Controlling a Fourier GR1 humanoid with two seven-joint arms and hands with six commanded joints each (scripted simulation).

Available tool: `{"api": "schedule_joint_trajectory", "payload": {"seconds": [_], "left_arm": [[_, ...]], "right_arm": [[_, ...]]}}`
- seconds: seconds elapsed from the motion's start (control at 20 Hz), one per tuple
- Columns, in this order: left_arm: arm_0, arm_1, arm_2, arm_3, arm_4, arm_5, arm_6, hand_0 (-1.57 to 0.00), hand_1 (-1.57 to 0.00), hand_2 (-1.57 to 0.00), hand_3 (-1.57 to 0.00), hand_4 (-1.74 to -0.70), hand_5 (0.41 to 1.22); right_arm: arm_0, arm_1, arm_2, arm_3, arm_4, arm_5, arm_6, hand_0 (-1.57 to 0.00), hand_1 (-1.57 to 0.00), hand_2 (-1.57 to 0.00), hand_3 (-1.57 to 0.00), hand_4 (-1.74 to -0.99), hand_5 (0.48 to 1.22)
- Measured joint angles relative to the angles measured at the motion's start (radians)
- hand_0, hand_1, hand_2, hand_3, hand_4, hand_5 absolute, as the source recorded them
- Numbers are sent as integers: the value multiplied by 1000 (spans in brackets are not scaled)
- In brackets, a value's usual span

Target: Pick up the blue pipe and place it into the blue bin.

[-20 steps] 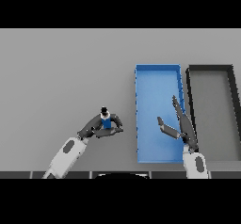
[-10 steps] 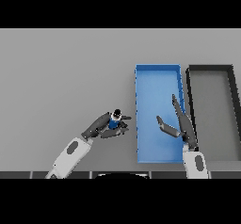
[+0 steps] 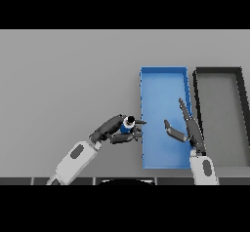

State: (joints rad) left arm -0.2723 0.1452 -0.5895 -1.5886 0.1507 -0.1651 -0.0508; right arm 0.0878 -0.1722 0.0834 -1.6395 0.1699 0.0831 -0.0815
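Note:
The blue pipe, short with a dark end cap, is held in my left hand, whose fingers and thumb curl round it. Hand and pipe are just left of the blue bin, with the fingertips reaching its left wall. The bin is a long rectangular tray with nothing visible on its floor. My right hand hovers open over the bin's right half, fingers straight and thumb spread to the left.
A dark grey bin of like shape stands directly right of the blue bin. Grey tabletop stretches to the left and behind.
My left hand has carried the pipe to the right, from well left of the bin up to its left wall. The right hand has stayed in place.

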Motion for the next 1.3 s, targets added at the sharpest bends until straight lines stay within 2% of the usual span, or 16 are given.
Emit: {"api": "schedule_joint_trajectory", "payload": {"seconds": [0.1,0.3,0.45,0.55,0.65,0.7,0.8,0.9,1.0,1.15,1.3], "left_arm": [[-17,7,12,-5,9,-2,24,-1566,-1567,-1567,-1440,-1728,1219],[-22,-9,3,4,-3,10,63,-1569,-1569,-1570,-1442,-1730,1219],[-12,0,4,9,-12,9,50,-1570,-1570,-1570,-1441,-1730,1220],[-1,-2,-2,-4,-10,8,36,-1570,-1570,-1571,-1440,-1730,1220],[-2,9,7,-1,-6,4,37,-1571,-1571,-1571,-1441,-1731,1221],[-3,13,7,8,-7,-3,36,-1571,-1571,-1571,-1440,-1731,1221],[-7,3,4,10,-7,-4,29,-1571,-1571,-1571,-1443,-1731,1221],[-11,2,4,14,-8,-4,36,-1571,-1571,-1571,-1444,-1731,1221],[-28,-6,7,20,-10,-2,40,-1571,-1571,-1571,-1443,-1731,1221],[-26,-2,0,10,-21,4,50,-1571,-1571,-1571,-1442,-1730,1221],[-30,-3,-6,14,-34,3,47,-1571,-1571,-1571,-1440,-1730,1221]], "right_arm": [[4,8,5,-10,-9,6,-7,1,1,1,1,-1271,688],[-10,17,5,22,-31,29,2,1,1,1,1,-1255,688],[-21,21,2,37,-45,39,1,1,1,1,1,-1229,687],[-22,15,-4,42,-56,49,-29,1,1,1,1,-1215,669],[-35,18,-12,17,-165,135,-73,1,1,1,1,-1231,620],[-46,-5,-25,-6,-238,191,-59,1,1,1,1,-1242,584],[-79,-36,-29,-65,-363,268,28,1,1,1,1,-1271,537],[-97,-86,-31,-126,-488,345,86,1,1,1,1,-1313,517],[-156,-128,-8,-167,-586,400,177,1,1,1,1,-1331,507],[-229,-176,42,-241,-659,462,240,1,1,1,1,-1340,499],[-313,-184,89,-263,-680,477,305,1,1,1,1,-1328,486]]}}
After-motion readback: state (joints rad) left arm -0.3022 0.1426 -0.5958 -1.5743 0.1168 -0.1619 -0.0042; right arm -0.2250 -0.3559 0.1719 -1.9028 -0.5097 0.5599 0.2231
